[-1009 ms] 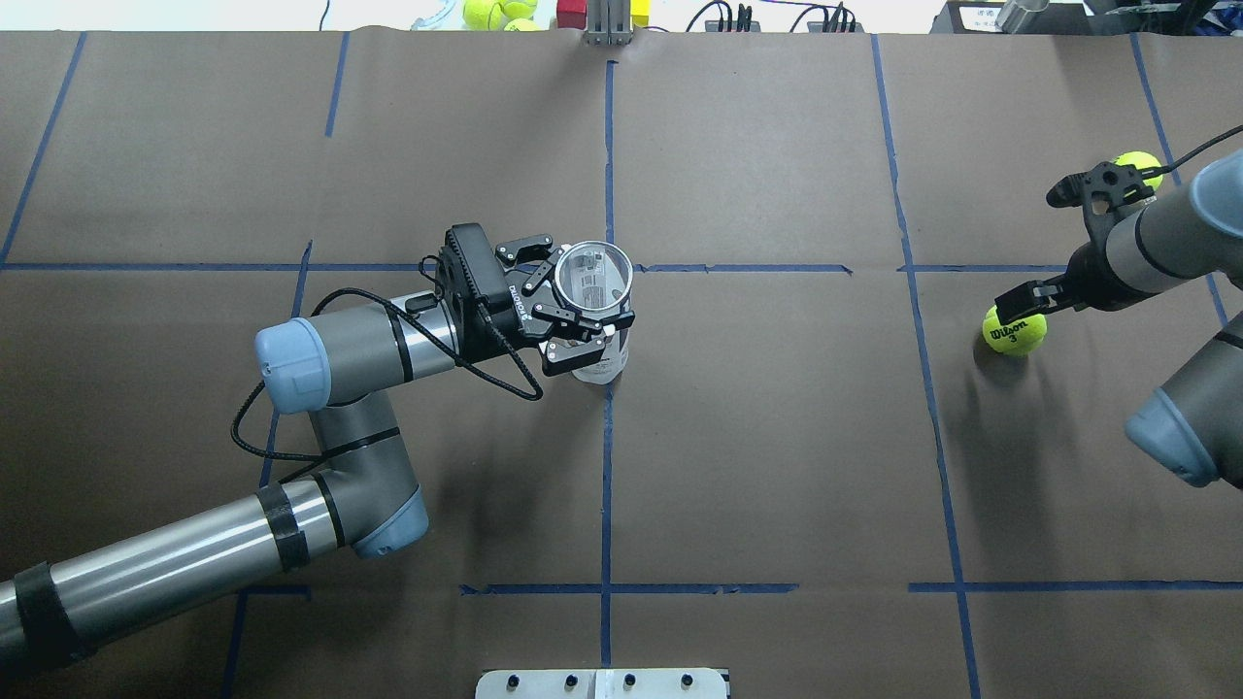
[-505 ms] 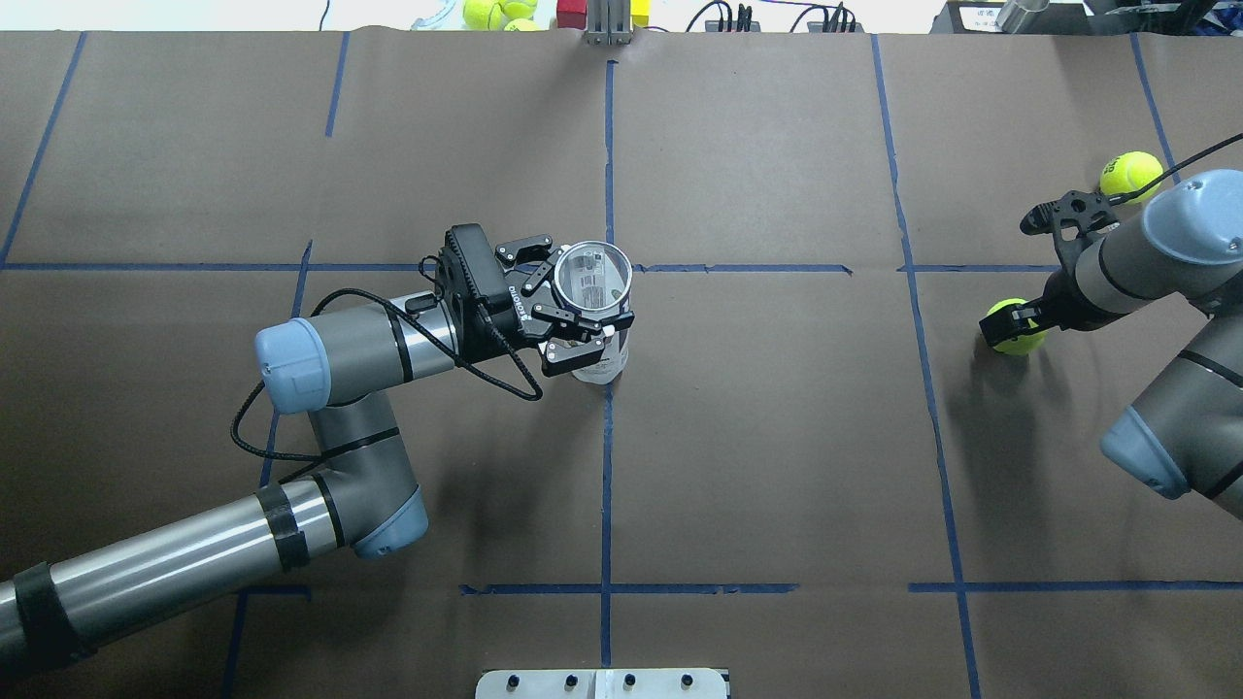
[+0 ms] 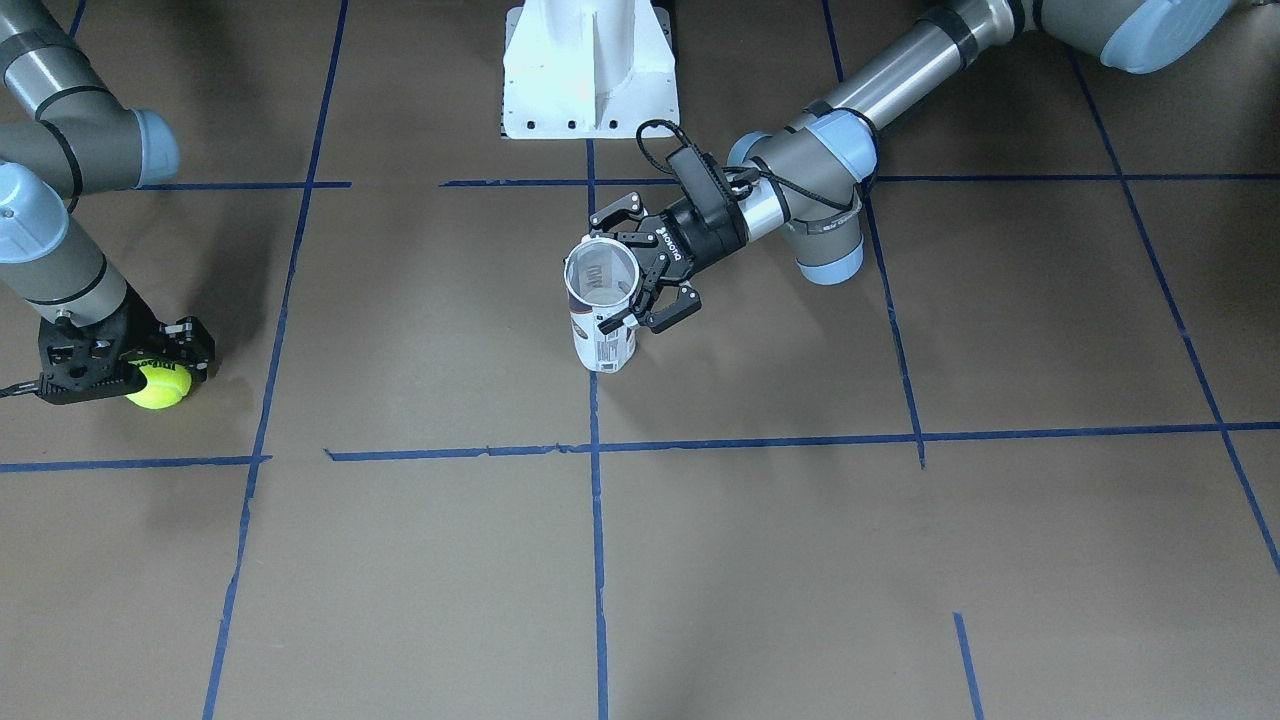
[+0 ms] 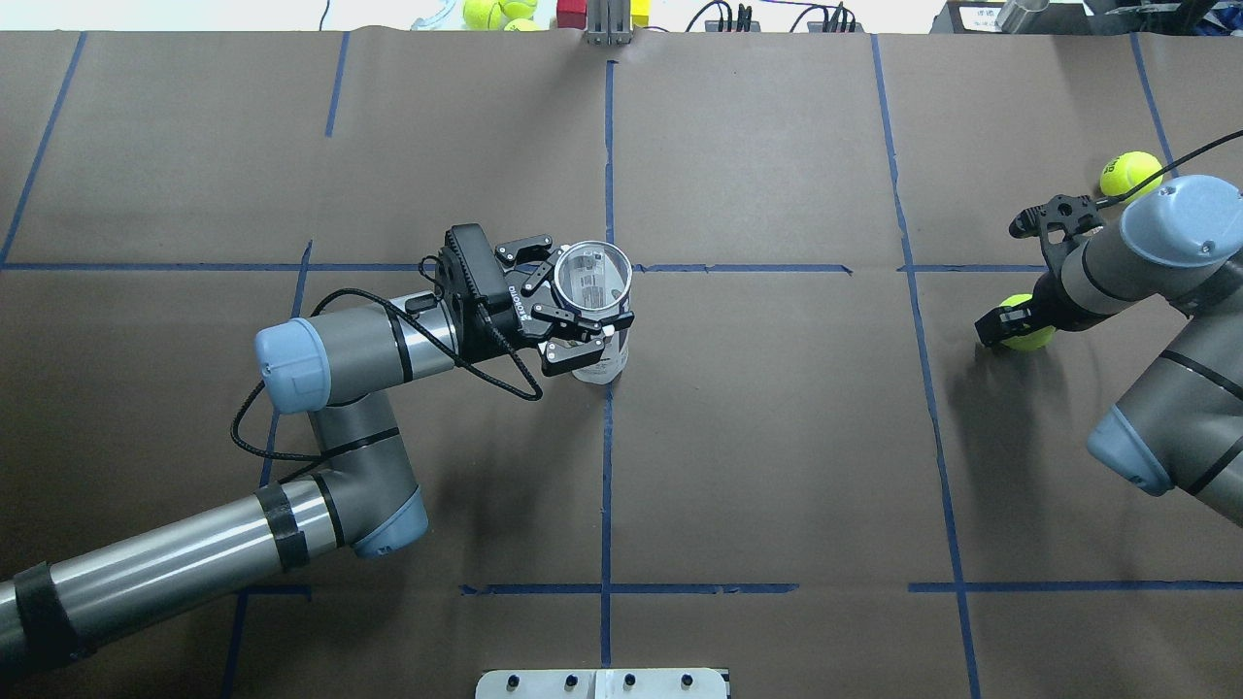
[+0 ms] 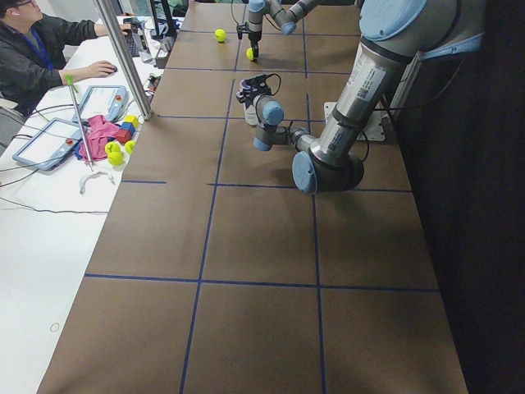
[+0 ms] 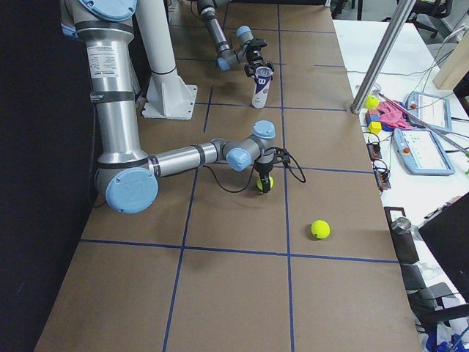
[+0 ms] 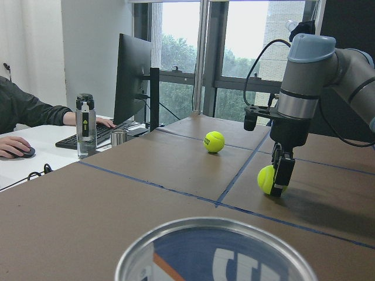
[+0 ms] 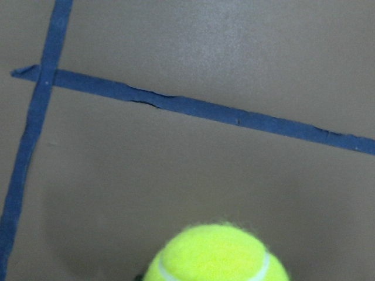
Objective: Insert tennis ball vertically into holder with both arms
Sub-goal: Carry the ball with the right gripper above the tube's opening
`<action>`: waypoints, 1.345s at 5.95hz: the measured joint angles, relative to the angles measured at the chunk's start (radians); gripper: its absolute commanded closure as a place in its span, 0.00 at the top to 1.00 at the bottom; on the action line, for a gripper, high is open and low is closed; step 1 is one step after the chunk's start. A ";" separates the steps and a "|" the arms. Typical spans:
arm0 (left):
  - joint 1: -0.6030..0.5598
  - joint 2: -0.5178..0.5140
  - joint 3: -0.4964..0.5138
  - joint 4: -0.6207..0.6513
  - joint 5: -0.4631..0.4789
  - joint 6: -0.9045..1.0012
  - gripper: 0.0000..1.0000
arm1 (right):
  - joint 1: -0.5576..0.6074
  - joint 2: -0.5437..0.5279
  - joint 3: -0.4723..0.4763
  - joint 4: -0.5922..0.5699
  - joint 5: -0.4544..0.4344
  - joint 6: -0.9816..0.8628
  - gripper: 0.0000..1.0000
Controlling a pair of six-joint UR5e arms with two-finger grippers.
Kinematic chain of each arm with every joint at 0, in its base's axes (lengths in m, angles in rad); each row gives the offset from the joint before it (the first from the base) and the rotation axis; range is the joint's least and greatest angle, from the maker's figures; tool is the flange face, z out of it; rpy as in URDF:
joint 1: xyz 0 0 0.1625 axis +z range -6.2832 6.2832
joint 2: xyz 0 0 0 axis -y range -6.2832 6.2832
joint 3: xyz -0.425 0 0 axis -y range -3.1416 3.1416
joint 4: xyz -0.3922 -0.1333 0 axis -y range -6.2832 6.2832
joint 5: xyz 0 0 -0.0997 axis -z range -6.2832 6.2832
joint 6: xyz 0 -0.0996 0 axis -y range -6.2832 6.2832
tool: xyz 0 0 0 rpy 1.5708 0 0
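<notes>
At mid-table your left gripper [image 4: 581, 303] pinches the upright holder [image 4: 594, 280]; right gripper [image 3: 150, 376] straddles the tennis ball [image 3: 160, 393], grip unclear.

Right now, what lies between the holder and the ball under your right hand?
Only bare table paper and one blue tape line separate holder and tennis ball, per the overhead view.
</notes>
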 measured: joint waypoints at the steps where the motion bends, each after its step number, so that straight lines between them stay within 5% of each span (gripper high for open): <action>1: 0.001 0.000 0.000 0.000 0.000 0.000 0.84 | 0.001 0.012 0.020 -0.003 0.002 0.003 0.04; 4: 0.006 0.000 0.000 0.000 0.000 0.000 0.84 | -0.001 0.051 0.219 -0.092 0.012 0.123 0.05; 6: 0.007 0.001 0.000 0.000 0.000 0.000 0.84 | -0.037 0.206 0.412 -0.409 0.013 0.255 0.05; 8: 0.007 0.002 0.000 0.000 0.000 0.000 0.84 | -0.112 0.413 0.489 -0.636 0.010 0.425 0.04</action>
